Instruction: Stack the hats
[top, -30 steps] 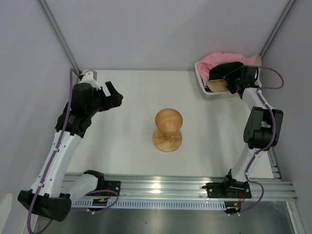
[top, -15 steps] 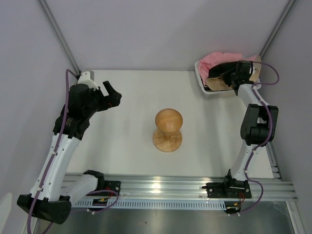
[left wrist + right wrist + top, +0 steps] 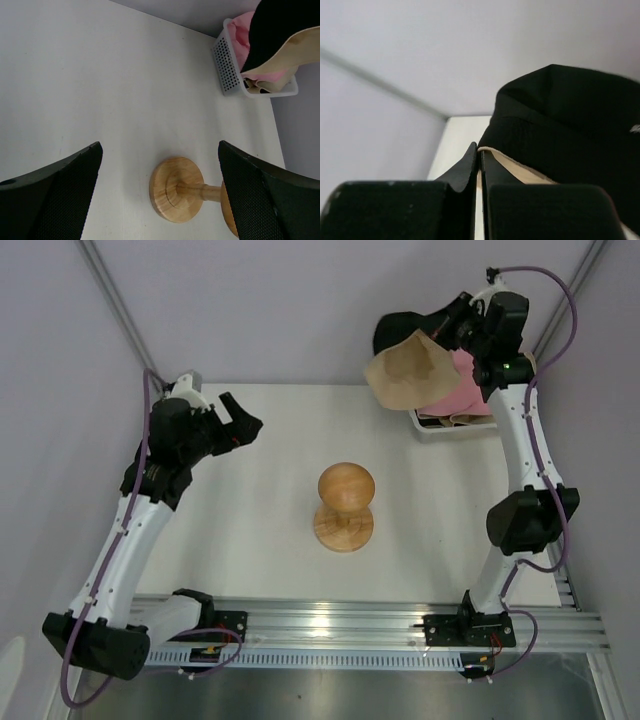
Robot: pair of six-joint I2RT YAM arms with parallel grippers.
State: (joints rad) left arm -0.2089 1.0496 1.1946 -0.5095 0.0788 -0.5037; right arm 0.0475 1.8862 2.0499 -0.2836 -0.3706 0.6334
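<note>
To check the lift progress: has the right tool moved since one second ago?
Yes. The right tool, shut on a black-and-beige hat, went up the view, from over the white mesh basket to beyond its far edge.

From above, the right jaws are in view above the hanging beige hat [image 3: 408, 372]. It covers most of the black hat [image 3: 393, 330] and the far part of the basket [image 3: 455, 430]. The pink hat [image 3: 464, 385] lies in the basket. In the right wrist view the black hat runs off the right edge, its light mark [image 3: 634, 128] blurred and cut. In the left wrist view the bottom edge cuts the stand [image 3: 177, 192] and the left jaws.
</note>
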